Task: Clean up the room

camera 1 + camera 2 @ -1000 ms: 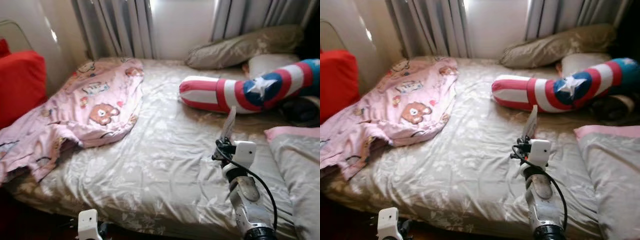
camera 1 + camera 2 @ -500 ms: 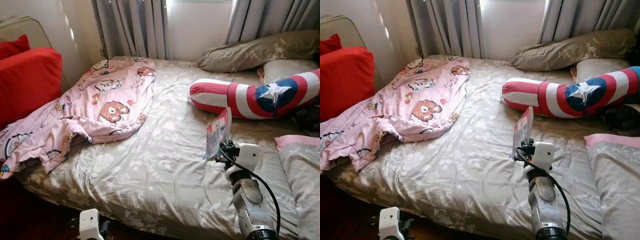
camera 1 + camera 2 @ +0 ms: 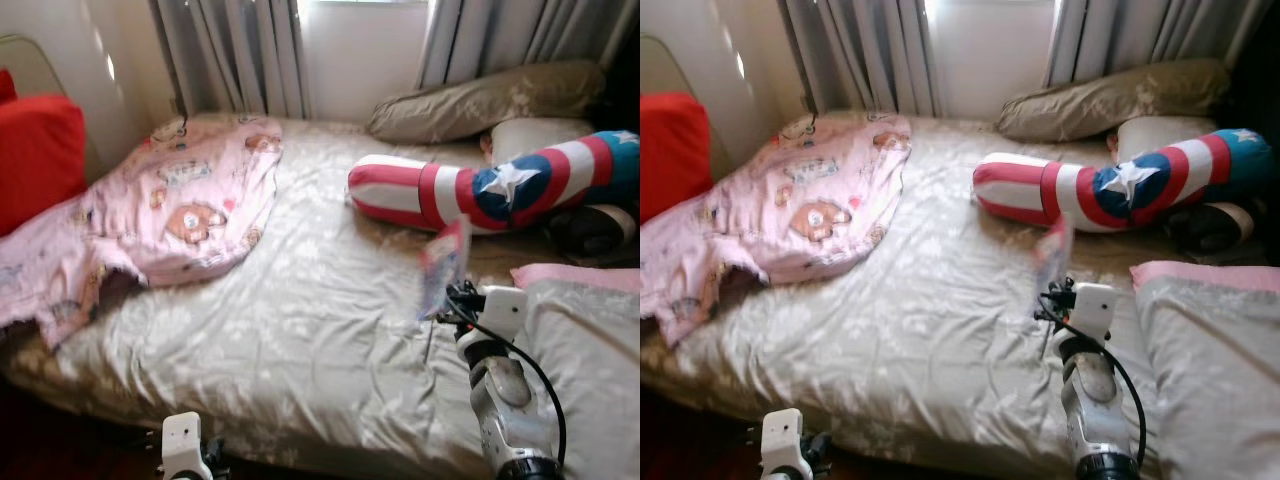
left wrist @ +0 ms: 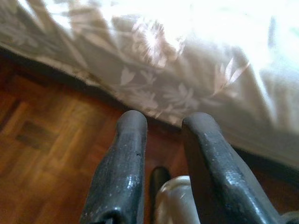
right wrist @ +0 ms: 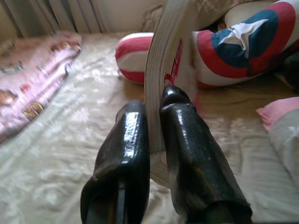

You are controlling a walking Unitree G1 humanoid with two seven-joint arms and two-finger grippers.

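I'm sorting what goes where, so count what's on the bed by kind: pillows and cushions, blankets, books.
Pillows and cushions: 4: beige pillow, white pillow, star-and-stripes bolster, grey pillow with pink edge
Blankets: 1: pink cartoon blanket
Books: 1: book, held above the bed in the right gripper
Total: 6

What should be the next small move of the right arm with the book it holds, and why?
Probably lift the book a little higher and draw it back from the bed. The right gripper is shut on its lower edge, and it stands upright above the sheet, blurred in the eye views. The left gripper is empty, above the near edge of the bed.
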